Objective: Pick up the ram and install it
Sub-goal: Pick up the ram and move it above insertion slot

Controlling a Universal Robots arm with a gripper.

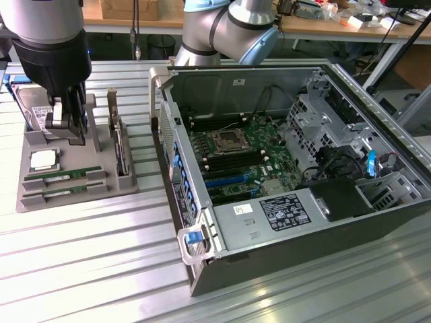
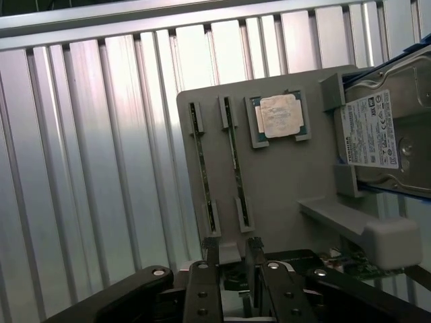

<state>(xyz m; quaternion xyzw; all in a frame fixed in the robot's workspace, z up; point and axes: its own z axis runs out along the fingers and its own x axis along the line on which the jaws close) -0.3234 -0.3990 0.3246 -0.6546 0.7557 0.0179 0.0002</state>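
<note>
Fingers [image 2: 252, 259] were spread, holding nothing, above your grey parts tray [image 1: 74, 158]. Ram sticks [image 1: 64, 174] lay slotted beside the processor chip [image 1: 42, 159]; with a skewed descent you could have jammed one in its slot.

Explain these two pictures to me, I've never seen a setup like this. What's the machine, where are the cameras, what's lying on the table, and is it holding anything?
The machine is a grey-and-blue robot arm ending in black metal jaws. One picture comes from a camera standing off to the side; the other from a camera on the arm's wrist, looking past the jaws. On the ribbed metal table sits a flat grey plastic tray of computer parts: two long thin green ram sticks, a small square silver processor chip and a silver boxy hard drive. Beside it stands an open dark metal computer case. The jaws hang open above the tray, holding nothing.
</note>
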